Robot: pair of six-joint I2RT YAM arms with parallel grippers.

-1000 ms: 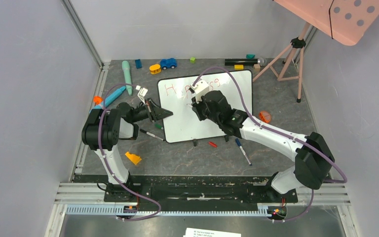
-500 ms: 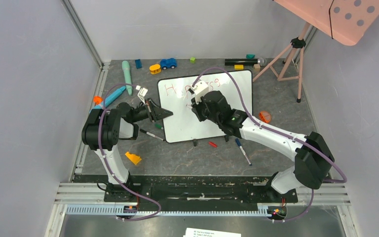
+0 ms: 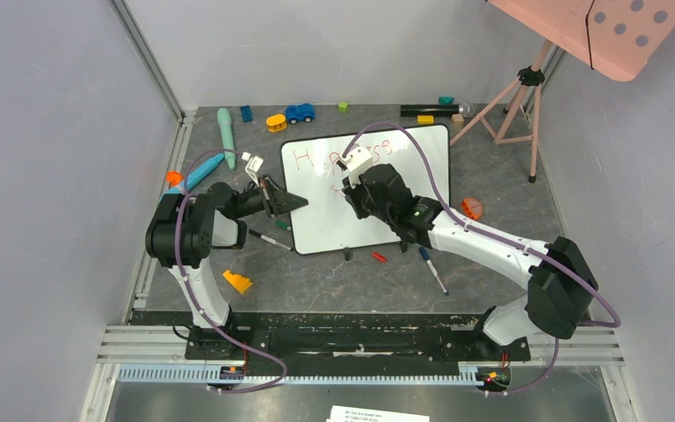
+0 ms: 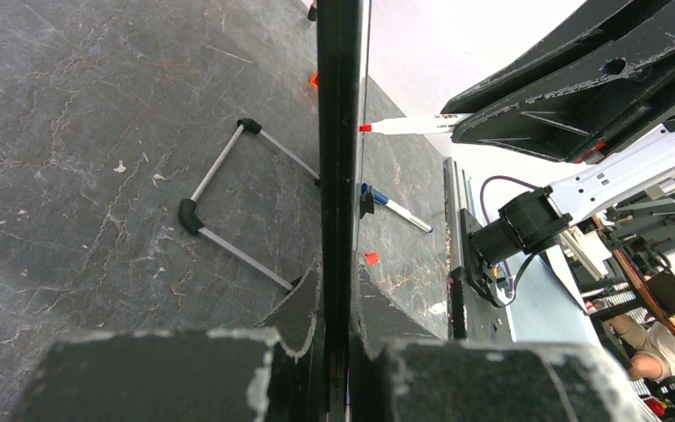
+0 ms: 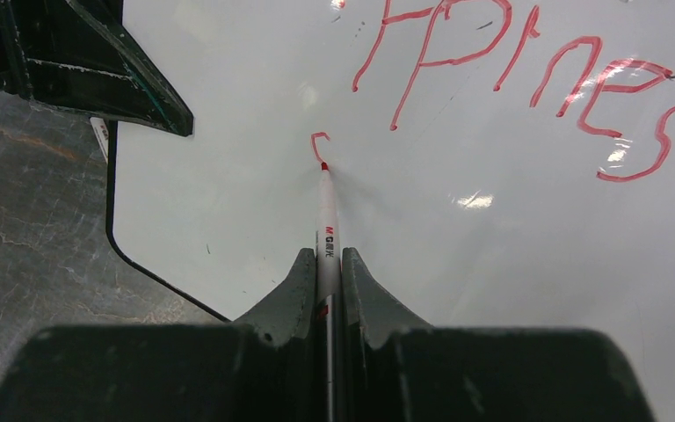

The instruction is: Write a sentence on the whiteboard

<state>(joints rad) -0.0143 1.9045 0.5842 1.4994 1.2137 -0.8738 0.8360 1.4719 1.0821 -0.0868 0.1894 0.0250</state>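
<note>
Pinching marker point(image 5: 326, 207) in right claw point(image 5: 325, 262), clamping whiteboard point(image 4: 338, 105) edge in left claw point(image 4: 337, 286); close red loop point(image 5: 316, 145) with light, even pressure.

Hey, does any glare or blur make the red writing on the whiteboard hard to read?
Right wrist view: small glare patches on the whiteboard near the sentence, strokes sharp; the right gripper blurs toward its base. Left wrist view: board seen only edge-on, nothing legible. Top external view: even light, letters small, partly hidden by the right arm.
</note>
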